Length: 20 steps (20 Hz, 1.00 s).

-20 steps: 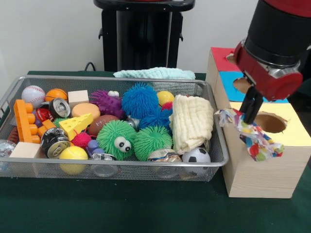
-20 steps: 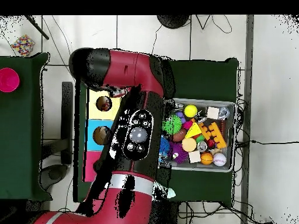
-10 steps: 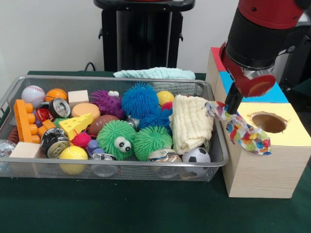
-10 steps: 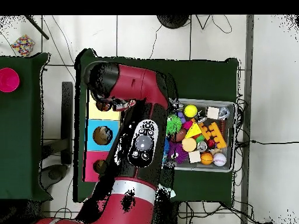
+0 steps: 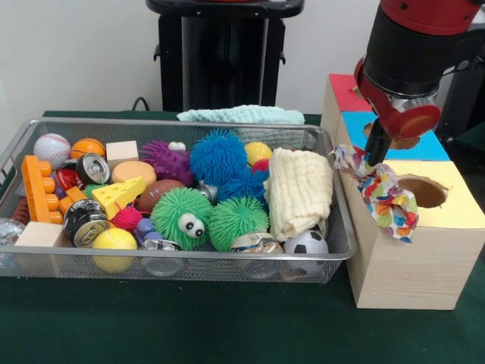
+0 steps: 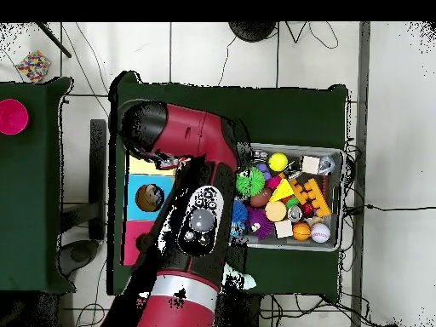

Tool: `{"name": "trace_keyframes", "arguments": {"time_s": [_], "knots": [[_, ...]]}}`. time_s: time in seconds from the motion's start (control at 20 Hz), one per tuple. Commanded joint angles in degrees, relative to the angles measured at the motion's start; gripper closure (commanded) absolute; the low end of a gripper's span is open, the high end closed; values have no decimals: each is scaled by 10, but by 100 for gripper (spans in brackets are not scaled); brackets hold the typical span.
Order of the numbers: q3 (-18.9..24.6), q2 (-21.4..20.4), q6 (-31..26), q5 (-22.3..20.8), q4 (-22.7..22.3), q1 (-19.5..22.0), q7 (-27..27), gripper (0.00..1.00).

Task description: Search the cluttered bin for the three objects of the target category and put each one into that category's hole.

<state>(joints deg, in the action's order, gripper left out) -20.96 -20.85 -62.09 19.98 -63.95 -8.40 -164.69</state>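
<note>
My gripper (image 5: 374, 159) is shut on a multicoloured patterned cloth (image 5: 389, 200), which dangles over the left edge of the wooden box's yellow section, just left of its round hole (image 5: 423, 191). The cloth hangs partly down the box's side, between the box (image 5: 409, 265) and the wire bin (image 5: 189, 258). A cream folded towel (image 5: 301, 189) lies at the bin's right end. A pale teal cloth (image 5: 241, 114) lies on the table behind the bin. In the overhead view the red arm (image 6: 197, 223) hides the gripper and the cloth.
The bin holds fuzzy balls (image 5: 218, 156), a green one with eyes (image 5: 182, 217), a soccer ball (image 5: 306, 243), cans (image 5: 85, 220), a cheese wedge (image 5: 120, 196) and orange bricks (image 5: 36, 188). The box's blue section (image 6: 149, 197) and red section (image 5: 345, 89) lie behind the yellow.
The gripper swung left from over the yellow hole toward the bin, then came back a little to the right and up. The cloth swings with it and now hangs more straight down.
</note>
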Motion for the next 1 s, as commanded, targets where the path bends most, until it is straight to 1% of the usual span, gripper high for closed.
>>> {"name": "trace_keyframes", "arguments": {"time_s": [0.05,0.3,0.4,0.55,0.6,0.8,1.0], "knots": [[61,-5,72,52,-105,-13,-120,100],[64,8,81,85,-90,-31,-145,100],[67,16,88,100,-87,-35,-146,100],[67,30,100,109,-82,-40,-140,100],[72,31,104,120,-86,-40,-138,100],[60,36,105,121,-91,-47,-127,100],[57,43,123,121,-104,-47,-107,100]]}}
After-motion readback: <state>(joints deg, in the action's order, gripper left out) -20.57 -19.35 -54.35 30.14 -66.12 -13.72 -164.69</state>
